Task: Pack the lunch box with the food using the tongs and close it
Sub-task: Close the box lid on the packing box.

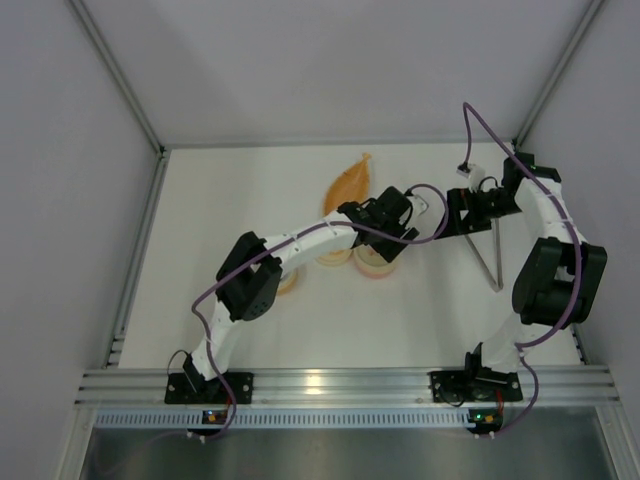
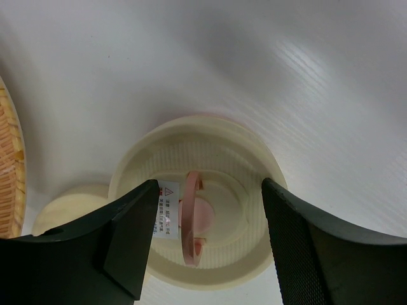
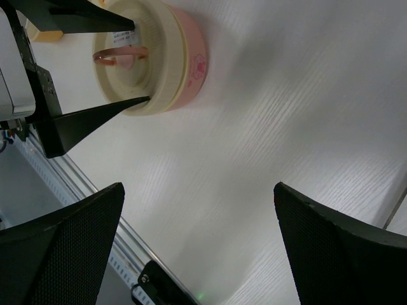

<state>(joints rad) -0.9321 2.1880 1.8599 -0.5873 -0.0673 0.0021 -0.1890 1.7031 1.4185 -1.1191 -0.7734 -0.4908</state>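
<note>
The lunch box (image 3: 191, 54) is a round pink tub with its cream lid (image 2: 197, 146) sitting on it. The lid's pink ring handle (image 2: 191, 219) stands upright. My left gripper (image 2: 210, 185) hovers just over the lid, open, with its fingers on either side of the handle and not touching it; it is seen too from above (image 1: 395, 240). The grey tongs (image 1: 490, 255) lie on the table at the right. My right gripper (image 3: 198, 187) is open over bare table, empty, to the right of the box (image 1: 455, 215). The food is out of view.
The orange leaf-shaped tray (image 1: 350, 183) lies behind the box. A small cream round piece (image 2: 70, 206) sits just left of the box. A round orange-sided dish (image 2: 9, 171) lies further left, under the left arm. The table's metal front rail (image 1: 340, 385) runs along the near edge.
</note>
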